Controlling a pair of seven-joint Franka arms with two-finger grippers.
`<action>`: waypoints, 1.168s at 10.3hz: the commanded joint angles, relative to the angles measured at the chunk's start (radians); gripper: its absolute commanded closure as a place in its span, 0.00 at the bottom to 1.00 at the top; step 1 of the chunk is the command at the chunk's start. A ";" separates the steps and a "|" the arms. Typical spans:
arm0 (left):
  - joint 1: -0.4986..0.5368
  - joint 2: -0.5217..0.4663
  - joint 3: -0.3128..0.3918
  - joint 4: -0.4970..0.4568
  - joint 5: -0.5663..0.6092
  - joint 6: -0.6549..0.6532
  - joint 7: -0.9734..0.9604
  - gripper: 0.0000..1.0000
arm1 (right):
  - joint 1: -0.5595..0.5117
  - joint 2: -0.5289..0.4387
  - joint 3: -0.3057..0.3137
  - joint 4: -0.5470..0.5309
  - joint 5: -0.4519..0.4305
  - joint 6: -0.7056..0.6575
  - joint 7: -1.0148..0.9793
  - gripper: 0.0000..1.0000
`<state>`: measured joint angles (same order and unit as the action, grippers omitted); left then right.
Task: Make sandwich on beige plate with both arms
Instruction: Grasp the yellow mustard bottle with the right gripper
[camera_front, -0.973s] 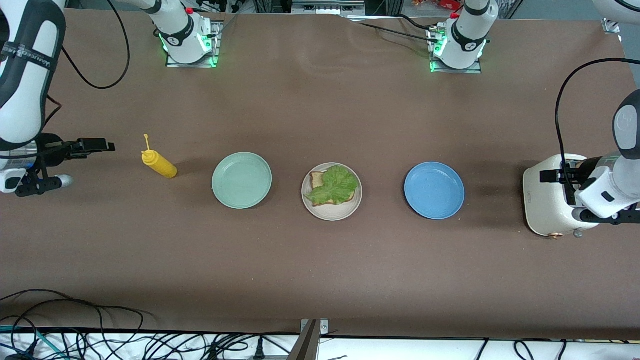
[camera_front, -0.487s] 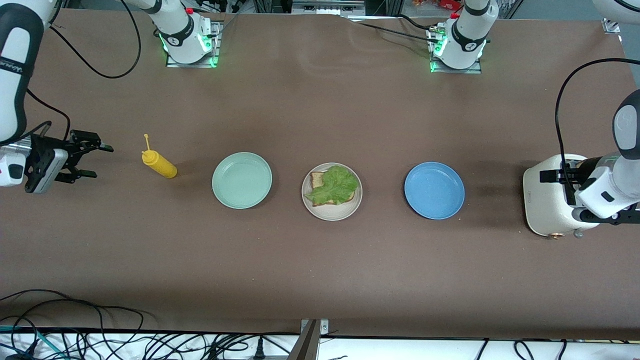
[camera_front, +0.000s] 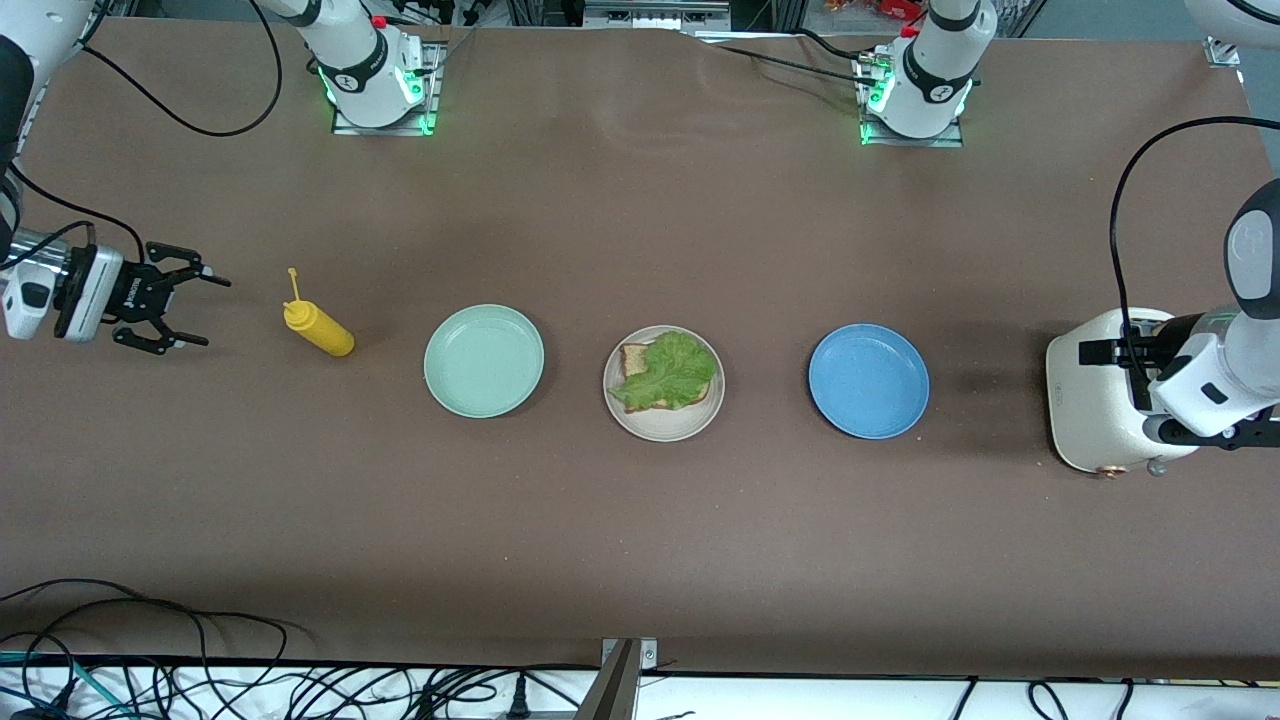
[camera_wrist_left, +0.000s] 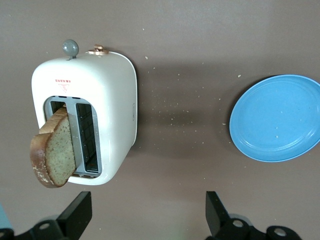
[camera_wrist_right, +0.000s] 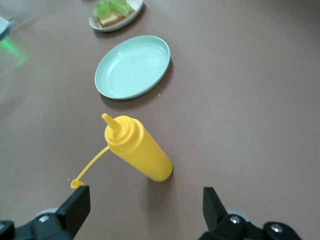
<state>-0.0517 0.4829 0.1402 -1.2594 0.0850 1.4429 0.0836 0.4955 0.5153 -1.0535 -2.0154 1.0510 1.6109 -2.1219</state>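
Round beige plate mid-worktop, bearing a tan bread slice under ruffled green lettuce, well apart from both pincers: right pincer wide beside the yellow squeeze bottle; left pincer wide over the white toaster.

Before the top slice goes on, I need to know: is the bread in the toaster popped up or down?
Popped up: the bread slice sticks well out of a slot in the toaster, leaning.
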 joint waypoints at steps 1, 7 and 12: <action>-0.007 -0.013 -0.004 -0.014 0.038 -0.007 -0.004 0.00 | 0.000 -0.017 0.004 -0.127 0.114 0.010 -0.169 0.00; -0.007 -0.013 -0.004 -0.014 0.038 -0.007 -0.004 0.00 | -0.093 0.104 0.131 -0.190 0.341 -0.034 -0.378 0.00; -0.007 -0.013 -0.004 -0.014 0.038 -0.007 -0.004 0.00 | -0.173 0.164 0.225 -0.166 0.422 -0.054 -0.434 0.00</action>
<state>-0.0530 0.4830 0.1401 -1.2606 0.0850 1.4429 0.0836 0.3348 0.6808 -0.8361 -2.1996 1.4579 1.5726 -2.5449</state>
